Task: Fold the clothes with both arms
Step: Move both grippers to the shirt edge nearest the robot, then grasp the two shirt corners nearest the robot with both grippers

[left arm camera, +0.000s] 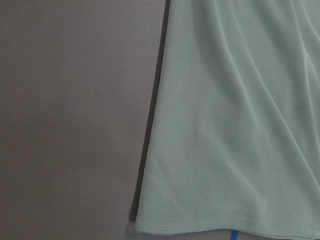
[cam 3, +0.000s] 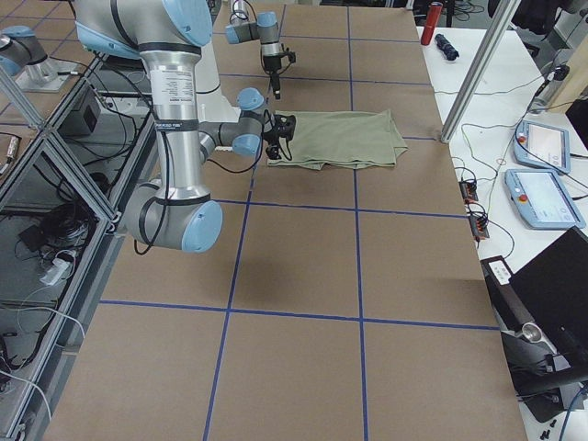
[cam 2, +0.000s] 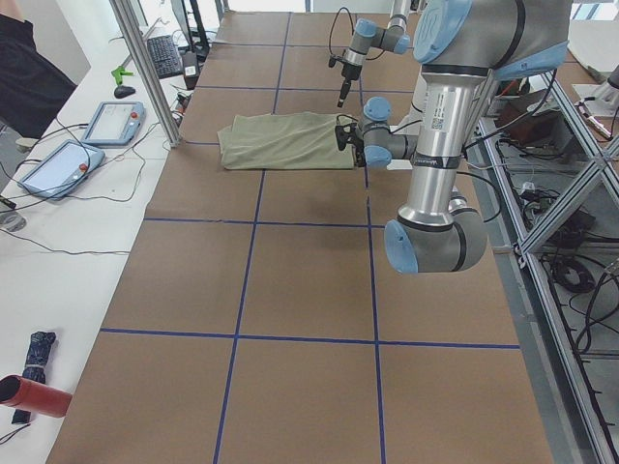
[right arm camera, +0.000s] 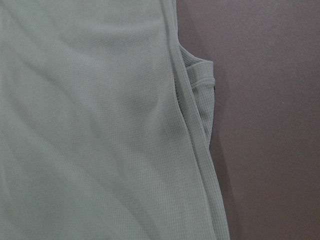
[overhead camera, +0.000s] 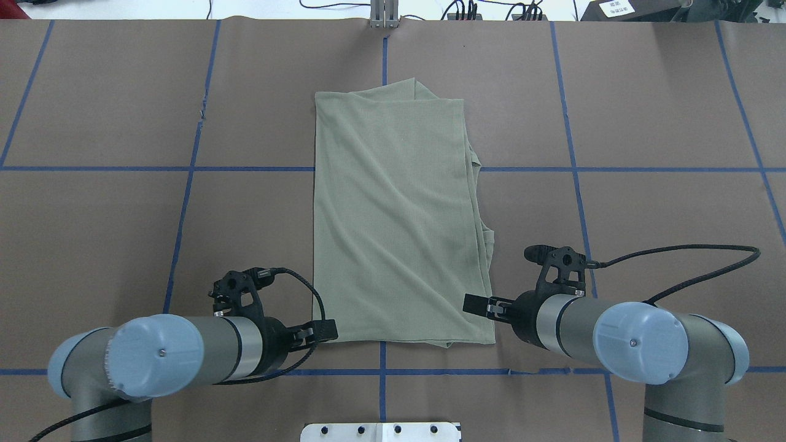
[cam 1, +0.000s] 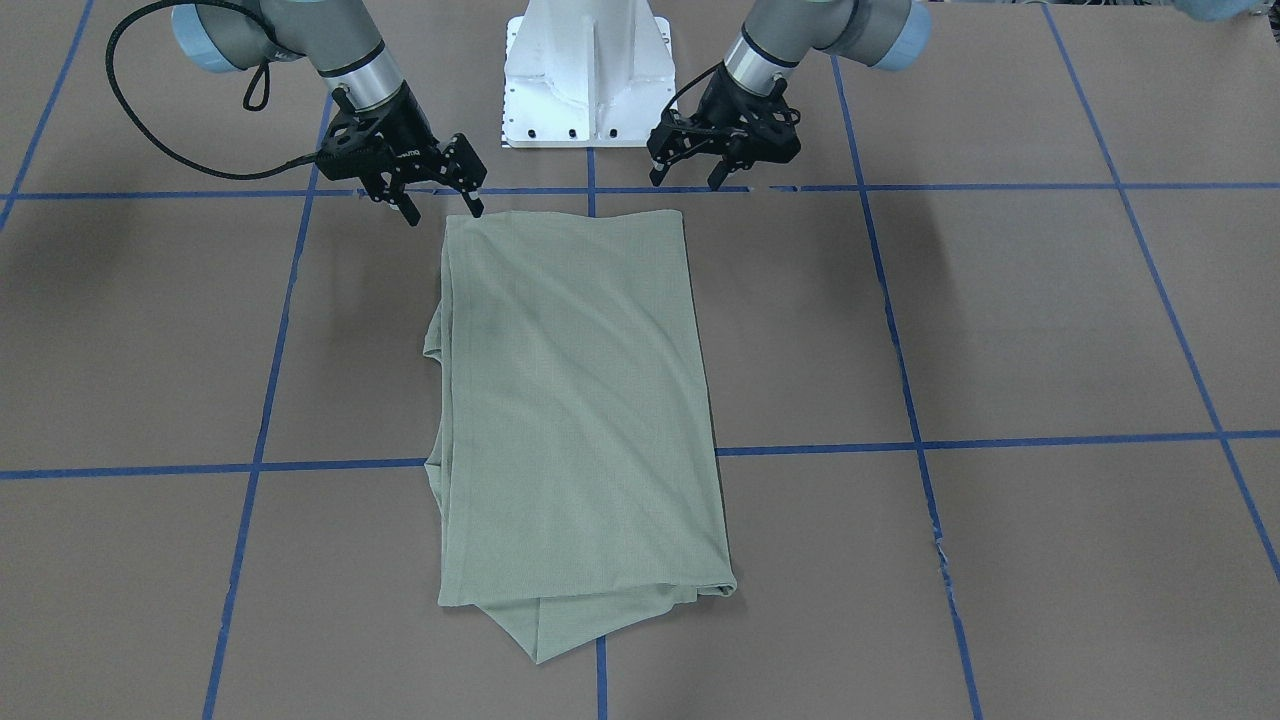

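Note:
The pale sage-green shirt (cam 1: 580, 420) lies folded into a long narrow rectangle on the brown table, with layered edges showing along one long side (right arm camera: 200, 100). It also shows in the overhead view (overhead camera: 393, 215) and the left wrist view (left arm camera: 235, 125). My left gripper (cam 1: 686, 180) is open and empty, just off the shirt's near corner on my left (overhead camera: 325, 330). My right gripper (cam 1: 443, 210) is open and empty, at the near corner on my right (overhead camera: 476, 304). Neither holds cloth. The neck and logo are hidden.
The white pedestal base (cam 1: 588, 75) stands between the arms. Blue tape lines (overhead camera: 184, 202) grid the brown table. A metal post (cam 2: 145, 68) and tablets (cam 2: 111, 121) stand on the side bench beyond the table's far edge.

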`<state>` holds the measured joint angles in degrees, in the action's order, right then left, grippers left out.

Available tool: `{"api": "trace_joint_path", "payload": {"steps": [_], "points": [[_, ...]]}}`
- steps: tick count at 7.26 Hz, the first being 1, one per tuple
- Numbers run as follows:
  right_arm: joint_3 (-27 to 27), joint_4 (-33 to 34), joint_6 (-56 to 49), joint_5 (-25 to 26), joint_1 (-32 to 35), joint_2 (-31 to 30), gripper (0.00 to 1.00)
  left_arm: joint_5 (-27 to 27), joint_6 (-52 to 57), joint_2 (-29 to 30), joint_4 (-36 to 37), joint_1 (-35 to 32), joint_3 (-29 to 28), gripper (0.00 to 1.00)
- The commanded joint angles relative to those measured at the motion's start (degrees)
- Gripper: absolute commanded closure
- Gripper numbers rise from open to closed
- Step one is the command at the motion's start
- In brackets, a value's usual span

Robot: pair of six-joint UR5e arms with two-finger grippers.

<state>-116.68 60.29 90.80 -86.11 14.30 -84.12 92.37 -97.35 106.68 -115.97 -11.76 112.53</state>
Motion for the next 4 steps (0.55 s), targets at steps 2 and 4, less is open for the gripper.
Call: {"api": "trace_joint_path", "payload": {"steps": [2,4], "points": [[0.04,0.10,0.17,0.59,-0.41,-0.34,0.00,-0.43,0.06,2.83,3.47,0.86,-2.40,0.16],[0.13,0.10,0.17,0.59,-0.41,-0.35,0.00,-0.43,0.50,2.74,-2.28,0.25,-3.19,0.18]]}}
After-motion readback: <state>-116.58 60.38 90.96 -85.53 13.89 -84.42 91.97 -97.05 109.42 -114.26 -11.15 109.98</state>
